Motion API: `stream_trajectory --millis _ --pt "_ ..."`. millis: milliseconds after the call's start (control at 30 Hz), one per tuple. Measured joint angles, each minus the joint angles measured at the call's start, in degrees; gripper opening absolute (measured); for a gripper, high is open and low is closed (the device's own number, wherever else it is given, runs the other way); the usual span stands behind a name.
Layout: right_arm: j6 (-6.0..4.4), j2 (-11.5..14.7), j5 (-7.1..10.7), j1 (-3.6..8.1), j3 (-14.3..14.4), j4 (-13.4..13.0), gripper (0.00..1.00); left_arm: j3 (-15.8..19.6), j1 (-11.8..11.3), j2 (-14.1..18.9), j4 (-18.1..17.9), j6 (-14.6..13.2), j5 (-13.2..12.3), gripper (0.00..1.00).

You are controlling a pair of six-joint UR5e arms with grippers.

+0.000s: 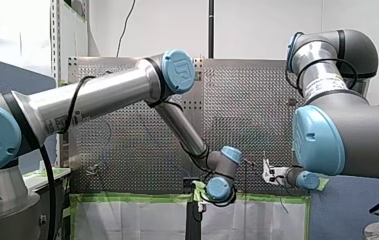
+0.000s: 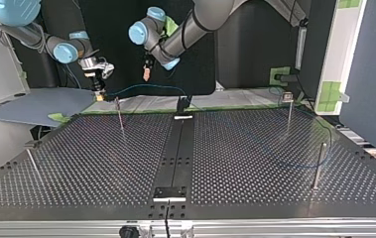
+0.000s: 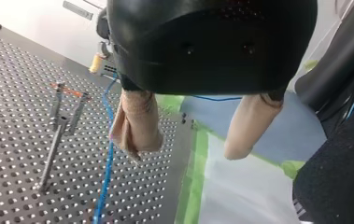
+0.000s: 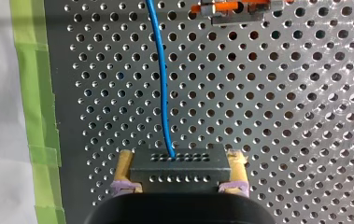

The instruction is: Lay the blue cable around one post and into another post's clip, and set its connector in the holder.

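Observation:
In the right wrist view my right gripper (image 4: 179, 158) is shut on a black connector block (image 4: 179, 171), with its yellow pads on the block's two ends. The blue cable (image 4: 161, 84) leaves the block and runs ahead over the perforated plate, passing a clip post (image 4: 230, 11). In the top view that gripper (image 2: 97, 91) hangs over the table's far edge, by a thin post (image 2: 120, 115). From there the cable (image 2: 148, 87) arcs across to the view's right. My left gripper (image 3: 191, 149) is open and holds nothing; its beige fingers (image 3: 137, 126) hang beside the cable (image 3: 107, 158).
More posts stand on the plate: one with a clip (image 2: 288, 111), a plain one (image 2: 318, 166) and a leaning one (image 2: 32, 164). Black brackets sit on the centre strip at the far edge (image 2: 182, 105) and the near edge (image 2: 169, 193). Green tape (image 3: 195, 163) borders the plate.

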State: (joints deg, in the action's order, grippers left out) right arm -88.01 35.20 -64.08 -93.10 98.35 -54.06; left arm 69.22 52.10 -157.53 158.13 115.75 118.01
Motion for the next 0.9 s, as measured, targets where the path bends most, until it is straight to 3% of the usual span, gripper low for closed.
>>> stream_trajectory --millis 300,600,900 --pt "0.01 0.0 0.0 0.01 0.0 0.0 0.0 -0.2 -0.4 1.3 -1.4 0.0 2.8 1.0" --pt "0.07 0.0 0.0 0.0 0.0 0.1 0.0 -0.5 -1.3 1.4 -5.3 0.1 2.0 1.0" --pt "0.41 0.0 0.0 -0.01 0.0 0.3 0.0 -0.6 -2.8 1.3 -5.9 0.1 3.4 1.0"
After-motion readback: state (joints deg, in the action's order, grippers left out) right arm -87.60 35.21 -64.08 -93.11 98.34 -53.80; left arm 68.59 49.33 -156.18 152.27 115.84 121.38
